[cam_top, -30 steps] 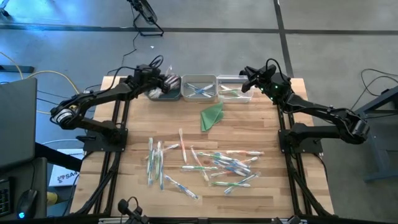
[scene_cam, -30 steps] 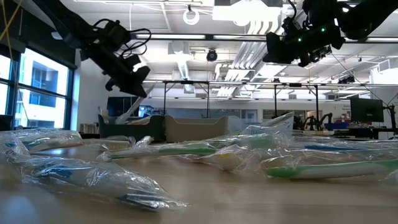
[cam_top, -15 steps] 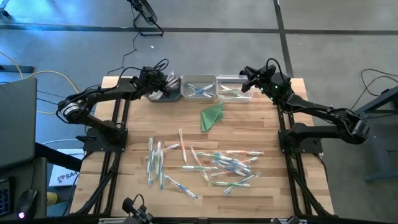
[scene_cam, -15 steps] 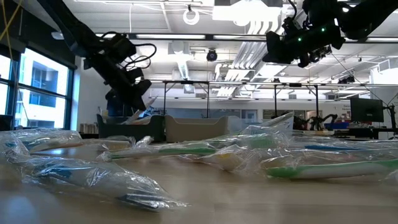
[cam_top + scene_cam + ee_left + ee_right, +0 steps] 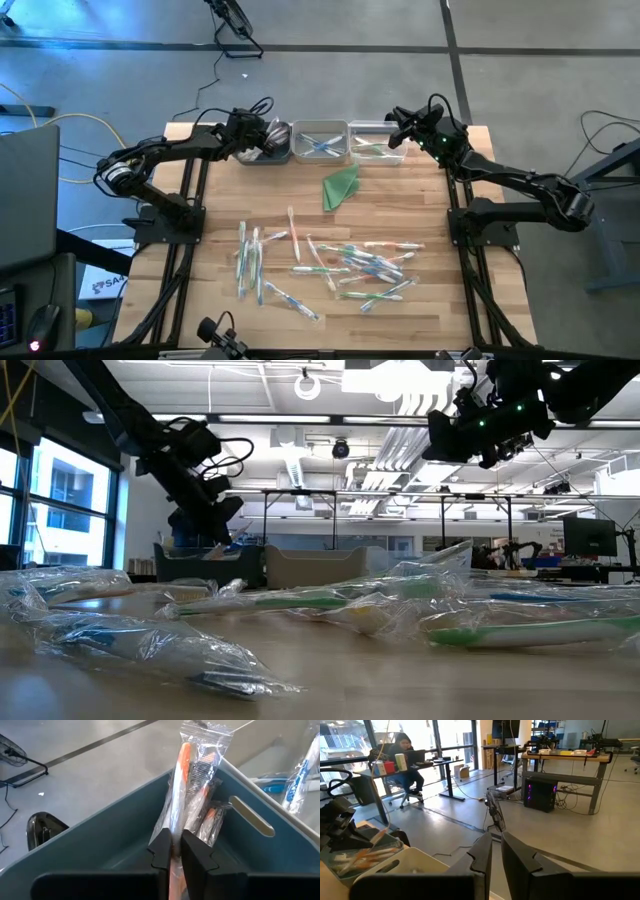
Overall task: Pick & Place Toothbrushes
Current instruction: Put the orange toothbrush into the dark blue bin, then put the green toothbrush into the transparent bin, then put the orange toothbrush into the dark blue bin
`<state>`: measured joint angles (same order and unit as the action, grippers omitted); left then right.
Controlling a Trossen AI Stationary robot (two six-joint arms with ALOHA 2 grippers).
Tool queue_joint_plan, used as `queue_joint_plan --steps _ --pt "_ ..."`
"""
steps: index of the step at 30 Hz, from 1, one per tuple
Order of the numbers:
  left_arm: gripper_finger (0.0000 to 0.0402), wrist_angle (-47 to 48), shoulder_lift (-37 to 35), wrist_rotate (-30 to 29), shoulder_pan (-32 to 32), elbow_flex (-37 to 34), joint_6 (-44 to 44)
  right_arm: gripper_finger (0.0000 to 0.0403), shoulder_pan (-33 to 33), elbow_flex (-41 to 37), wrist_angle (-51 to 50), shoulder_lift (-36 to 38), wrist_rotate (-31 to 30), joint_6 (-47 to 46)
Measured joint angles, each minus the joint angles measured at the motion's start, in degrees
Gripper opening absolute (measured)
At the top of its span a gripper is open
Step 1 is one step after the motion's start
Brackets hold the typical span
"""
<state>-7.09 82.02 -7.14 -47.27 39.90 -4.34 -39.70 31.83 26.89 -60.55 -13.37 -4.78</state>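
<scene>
Many wrapped toothbrushes [image 5: 330, 265] lie scattered on the near half of the wooden table, and they fill the foreground of the low view [image 5: 330, 600]. Three bins stand in a row at the far edge. My left gripper [image 5: 264, 138] [image 5: 172, 847] hangs over the dark blue bin [image 5: 262, 150] [image 5: 100, 845], shut on a wrapped orange toothbrush [image 5: 182, 780]. More orange toothbrushes [image 5: 211, 817] lie inside that bin. My right gripper [image 5: 398, 126] [image 5: 495, 857] waits shut above the rightmost bin [image 5: 378, 140], with nothing in it. My left gripper pinches the orange toothbrush's wrapped handle [image 5: 173, 826] between its two fingers. The fingers slant down from the table's left and lie along the brush. The brush sticks out ahead of the fingertips, and its wrapper end [image 5: 205, 737] shows above the bin's far wall.
The middle bin [image 5: 320, 140] holds blue toothbrushes [image 5: 297, 772]. A folded green triangle [image 5: 340, 186] lies just in front of the bins. A person sits at a desk [image 5: 407, 762] in the room beyond the table.
My left gripper has sunk toward the dark blue bin with the orange toothbrush and has tipped a little further down, staying shut on it. My right arm has kept still.
</scene>
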Motion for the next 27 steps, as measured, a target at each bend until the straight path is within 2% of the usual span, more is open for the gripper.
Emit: queue_joint_plan --steps 4,15,27 --pt "0.0050 0.00 0.00 -0.04 0.00 0.00 0.00 0.0034 0.00 0.00 -0.03 0.01 0.00 0.00" --pt "0.0166 -0.17 0.00 0.00 0.02 0.85 -0.41 0.0034 0.00 0.00 -0.64 0.00 0.00 1.72" --pt "0.0179 3.04 -0.17 0.74 0.18 8.52 -0.65 0.0034 0.20 -0.02 -0.57 0.02 0.02 3.28"
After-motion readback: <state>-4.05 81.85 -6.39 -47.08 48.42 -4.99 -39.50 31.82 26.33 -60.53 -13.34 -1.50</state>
